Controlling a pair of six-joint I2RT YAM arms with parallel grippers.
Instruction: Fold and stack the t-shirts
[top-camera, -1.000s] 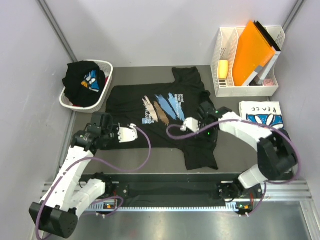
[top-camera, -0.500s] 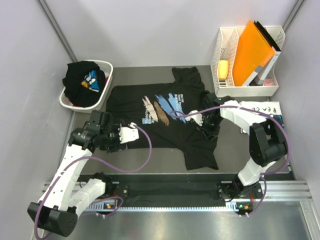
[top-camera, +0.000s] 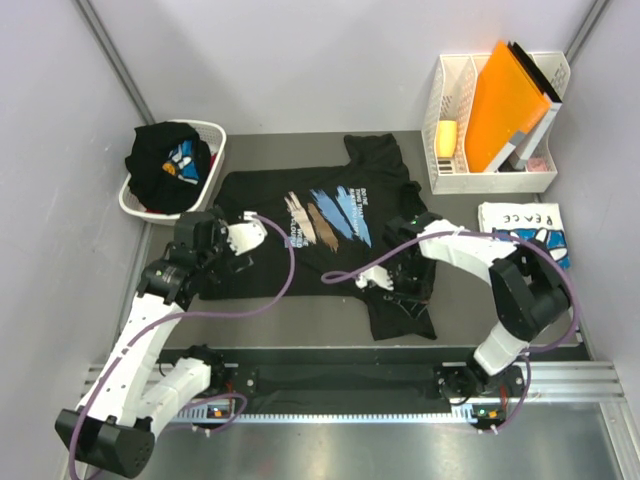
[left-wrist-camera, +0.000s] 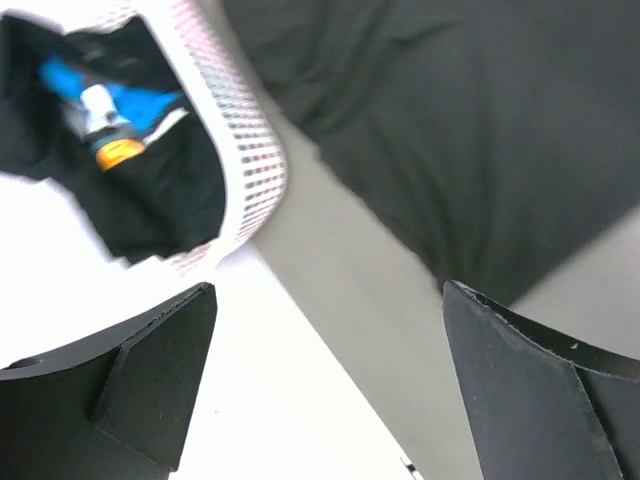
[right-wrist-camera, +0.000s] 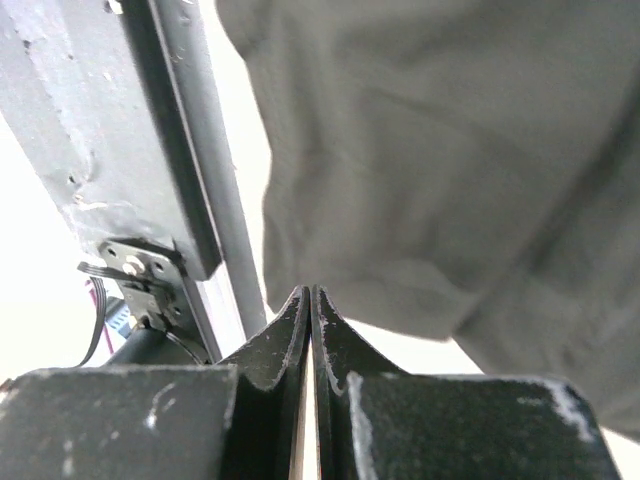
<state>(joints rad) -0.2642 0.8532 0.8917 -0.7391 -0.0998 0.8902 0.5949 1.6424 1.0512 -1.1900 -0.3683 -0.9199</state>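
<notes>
Tee (top-camera: 330, 240), black and spread chest-up across the middle of the bench (top-camera: 300, 320), will handle as light, limp cotton: it has no stiffness, so it will drape, wrinkle and drag rather than slide as a sheet. You should pinch it at a hem, sleeve or shoulder edge, where a double layer gives the fingers something to bite. The lower right part already lies rumpled, so expect to smooth it before any crease will hold. Its chest print (top-camera: 328, 215) is tan, brown and blue brush strokes with small lines of writing beside them, too small to read. A second black tee (top-camera: 160, 160) sits bunched in the basket (top-camera: 216, 172) at the far left, and a folded white tee (top-camera: 520, 230) lies at the right, well apart, its letters spelling "PEACE" over a blue flower print. Your left tool (top-camera: 255, 230) stands wide and holds nothing, over the spread tee's left edge near the basket. Your right tool (top-camera: 375, 281) is closed tight over the rumpled lower right part, and the wrist view shows no cloth between its fingers (right-wrist-camera: 340, 360).
</notes>
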